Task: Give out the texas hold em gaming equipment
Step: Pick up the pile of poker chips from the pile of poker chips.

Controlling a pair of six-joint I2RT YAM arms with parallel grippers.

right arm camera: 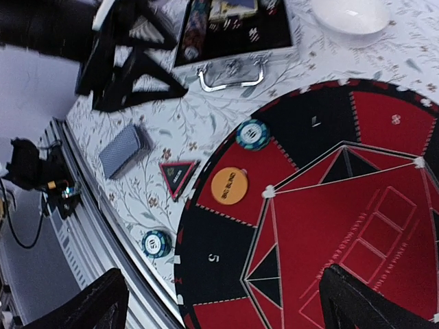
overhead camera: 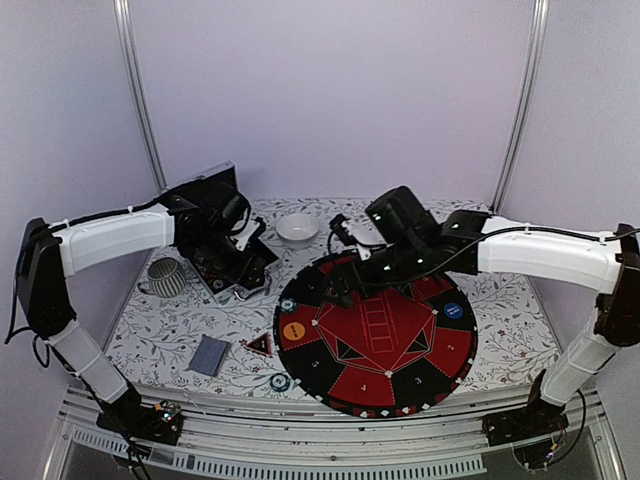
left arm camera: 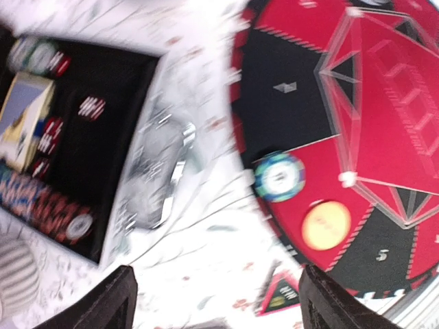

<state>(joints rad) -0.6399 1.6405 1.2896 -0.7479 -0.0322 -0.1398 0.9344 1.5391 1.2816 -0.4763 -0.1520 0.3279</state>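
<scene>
Left pincer [left arm camera: 219, 305], released and empty, above the table beside the mat [left arm camera: 281, 62]; next probably fetches another chip from the case [left arm camera: 147, 195]; right pincer [right arm camera: 230, 301] also released.

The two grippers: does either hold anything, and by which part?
Nothing is held: the left gripper and the right gripper both stand open and empty.
</scene>
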